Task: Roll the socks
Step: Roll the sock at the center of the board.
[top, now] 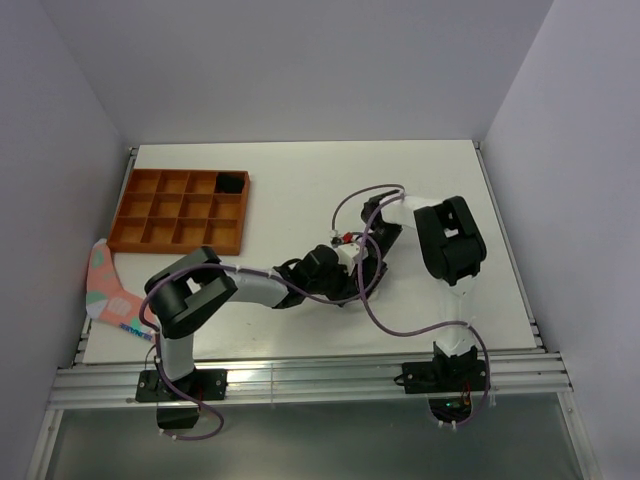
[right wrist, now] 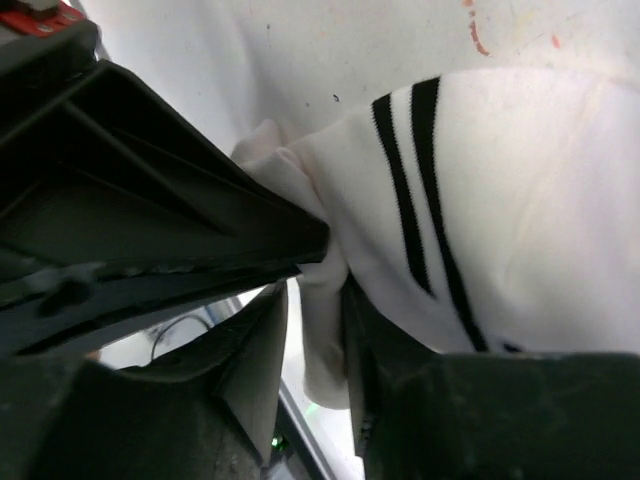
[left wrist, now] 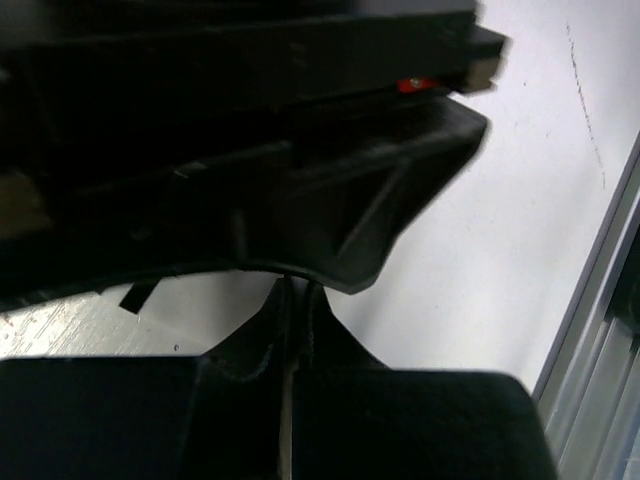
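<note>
The white sock [right wrist: 520, 210], with two black cuff stripes, lies on the white table in the right wrist view. A fold of its edge sits between the fingers of my right gripper [right wrist: 318, 320], which is opening. My left gripper [left wrist: 288, 300] is shut, with only a thin pale sliver between its jaws, and its tips are right under the right gripper's black body [left wrist: 330, 200]. From above, the left gripper [top: 338, 272] and right gripper [top: 362, 252] meet at the table's middle and cover the white sock. I cannot make out the black sock.
An orange compartment tray [top: 180, 235] stands at the back left, with a small black object [top: 231, 182] in one cell. A pink fabric piece with teal patches [top: 104, 285] hangs over the left table edge. Purple cables [top: 375, 300] loop near the grippers.
</note>
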You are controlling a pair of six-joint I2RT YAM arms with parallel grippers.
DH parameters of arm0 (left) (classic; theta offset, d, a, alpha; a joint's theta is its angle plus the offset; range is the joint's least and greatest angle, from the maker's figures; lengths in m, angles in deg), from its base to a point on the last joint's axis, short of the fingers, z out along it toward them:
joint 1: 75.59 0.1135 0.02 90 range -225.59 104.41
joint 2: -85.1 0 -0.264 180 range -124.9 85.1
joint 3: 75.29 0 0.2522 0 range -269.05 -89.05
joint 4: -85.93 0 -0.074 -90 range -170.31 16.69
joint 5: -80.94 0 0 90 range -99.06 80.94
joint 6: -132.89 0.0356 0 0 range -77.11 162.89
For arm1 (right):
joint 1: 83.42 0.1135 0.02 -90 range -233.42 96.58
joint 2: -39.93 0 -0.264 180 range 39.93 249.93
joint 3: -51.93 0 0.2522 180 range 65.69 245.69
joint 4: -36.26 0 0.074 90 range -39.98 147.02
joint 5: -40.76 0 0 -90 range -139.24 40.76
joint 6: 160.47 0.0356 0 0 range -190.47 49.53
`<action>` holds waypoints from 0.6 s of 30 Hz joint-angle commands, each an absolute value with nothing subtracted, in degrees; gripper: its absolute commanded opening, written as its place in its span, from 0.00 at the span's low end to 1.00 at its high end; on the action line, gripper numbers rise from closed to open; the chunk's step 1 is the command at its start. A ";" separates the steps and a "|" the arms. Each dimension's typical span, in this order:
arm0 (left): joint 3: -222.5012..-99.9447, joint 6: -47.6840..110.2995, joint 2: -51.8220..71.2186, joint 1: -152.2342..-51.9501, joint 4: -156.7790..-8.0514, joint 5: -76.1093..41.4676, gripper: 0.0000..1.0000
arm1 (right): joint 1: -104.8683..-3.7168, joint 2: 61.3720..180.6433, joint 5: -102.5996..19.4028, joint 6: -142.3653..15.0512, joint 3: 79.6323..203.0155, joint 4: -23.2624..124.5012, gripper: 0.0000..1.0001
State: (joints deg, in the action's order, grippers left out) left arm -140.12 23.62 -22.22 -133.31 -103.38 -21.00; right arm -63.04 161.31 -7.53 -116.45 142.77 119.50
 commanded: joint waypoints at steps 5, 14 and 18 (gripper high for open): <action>-140.38 16.10 -25.81 -133.16 -94.29 -24.17 0.00 | -63.38 149.80 -13.55 -106.78 137.59 99.34 0.43; -140.65 10.38 -26.78 -131.76 -90.77 -27.78 0.00 | -67.07 142.32 -17.25 -103.52 133.20 94.41 0.48; -139.85 7.47 -26.43 -129.74 -91.04 -34.53 0.00 | -70.58 139.95 -17.07 -104.22 130.82 93.35 0.50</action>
State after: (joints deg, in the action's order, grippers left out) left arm -142.02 10.55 -23.95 -130.75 -100.45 -28.70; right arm -68.02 143.69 -16.88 -104.58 131.84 96.50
